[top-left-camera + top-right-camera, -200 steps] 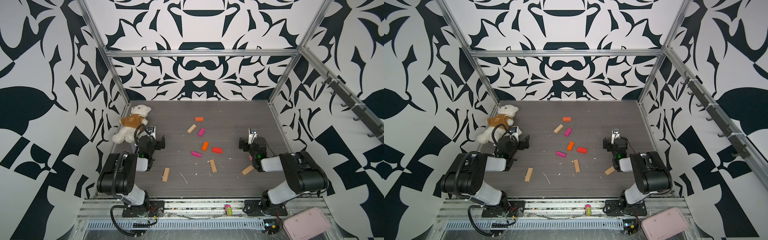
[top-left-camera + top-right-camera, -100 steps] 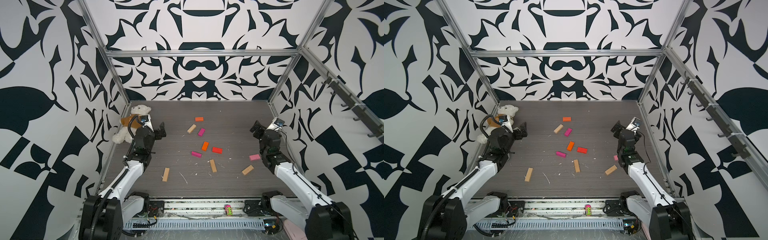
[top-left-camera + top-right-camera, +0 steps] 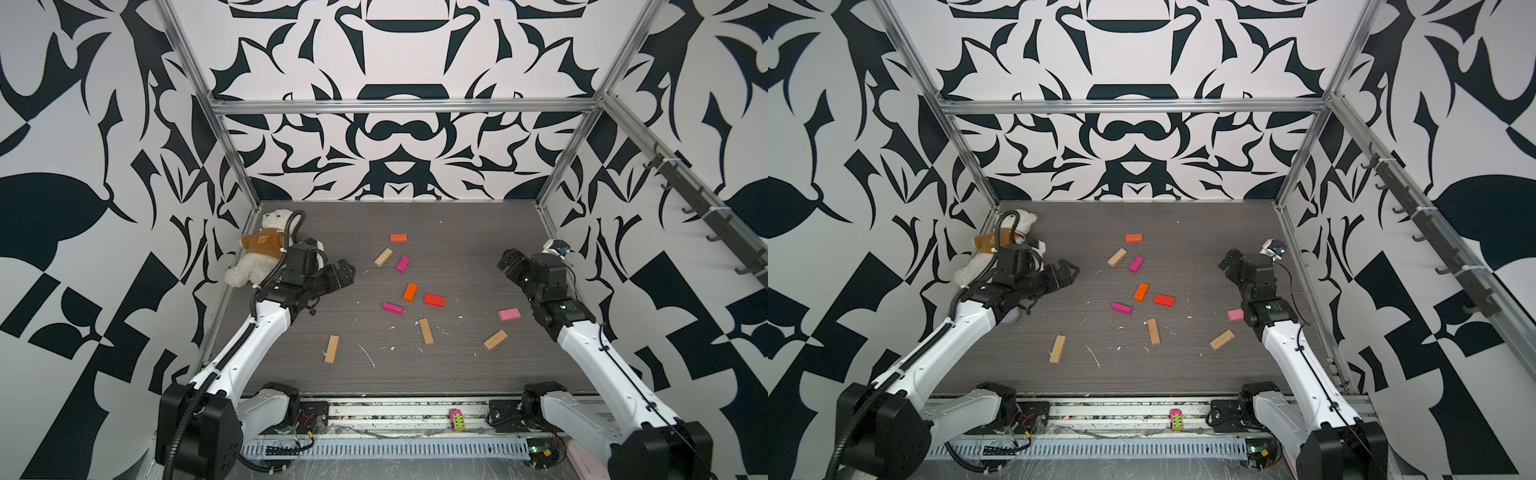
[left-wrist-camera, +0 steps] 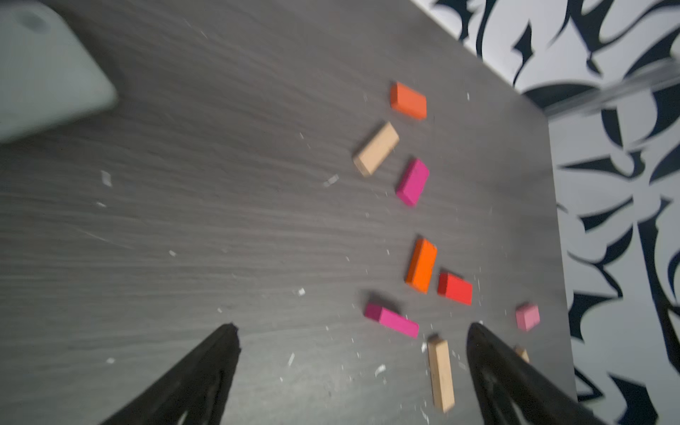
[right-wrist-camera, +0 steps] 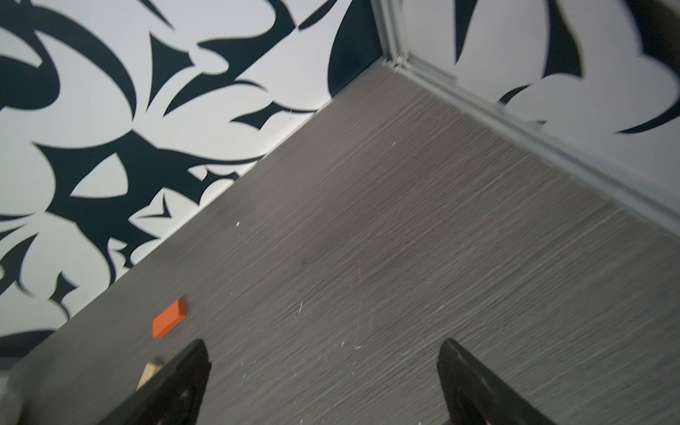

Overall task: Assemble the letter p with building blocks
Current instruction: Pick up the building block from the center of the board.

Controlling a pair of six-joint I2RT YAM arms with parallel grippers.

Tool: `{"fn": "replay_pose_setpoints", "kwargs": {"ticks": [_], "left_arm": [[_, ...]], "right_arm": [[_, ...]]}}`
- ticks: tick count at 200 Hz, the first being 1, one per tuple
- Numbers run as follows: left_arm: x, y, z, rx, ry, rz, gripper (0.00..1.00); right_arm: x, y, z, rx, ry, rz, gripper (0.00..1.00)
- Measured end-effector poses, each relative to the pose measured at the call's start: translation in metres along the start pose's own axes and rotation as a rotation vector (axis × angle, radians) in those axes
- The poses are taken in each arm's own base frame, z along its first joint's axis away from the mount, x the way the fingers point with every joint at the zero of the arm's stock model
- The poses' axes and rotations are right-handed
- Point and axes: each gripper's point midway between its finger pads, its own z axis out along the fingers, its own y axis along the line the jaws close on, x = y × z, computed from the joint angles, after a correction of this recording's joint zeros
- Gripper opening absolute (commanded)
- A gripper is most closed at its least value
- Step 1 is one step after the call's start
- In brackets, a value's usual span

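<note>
Around the middle of both top views, the small flat wooden building blocks lie scattered, each apart from the others, on the grey wood-grain table. Left of centre, the black left gripper is over the table with jaws spread wide, holding nothing. The tan wooden bar and the magenta bar lie to its right, well apart from it. At the right side, the black right gripper is likewise wide and empty. The light pink bar lies lower in the frame, beside its arm.
</note>
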Motion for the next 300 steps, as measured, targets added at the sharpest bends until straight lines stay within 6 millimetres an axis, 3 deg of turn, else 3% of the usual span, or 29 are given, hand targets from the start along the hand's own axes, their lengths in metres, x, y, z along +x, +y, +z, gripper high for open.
{"fn": "replay_pose_setpoints", "kwargs": {"ticks": [35,67,105,196,244,271,300], "left_arm": [[0.054,-0.036,0.036,-0.007,0.262,0.182,0.99],[0.096,-0.052,0.073,-0.075,0.461,0.344,0.99],[0.122,-0.064,0.106,-0.148,0.571,0.48,0.99],[0.118,-0.047,0.129,-0.322,0.592,0.526,0.99],[0.116,-0.045,0.131,-0.345,0.583,0.516,0.88],[0.12,-0.042,0.136,-0.357,0.594,0.516,0.86],[0.123,-0.039,0.138,-0.37,0.601,0.513,0.71]], "right_arm": [[0.032,0.015,-0.004,-0.091,0.163,-0.042,0.99],[0.053,0.023,-0.01,-0.128,0.255,-0.087,0.99],[0.062,0.029,-0.015,-0.154,0.298,-0.107,0.99],[0.069,0.029,-0.018,-0.161,0.334,-0.107,0.98],[0.072,0.03,-0.018,-0.168,0.347,-0.104,0.96],[0.072,0.03,-0.018,-0.169,0.351,-0.1,0.96],[0.073,0.03,-0.018,-0.168,0.352,-0.097,0.95]]}}
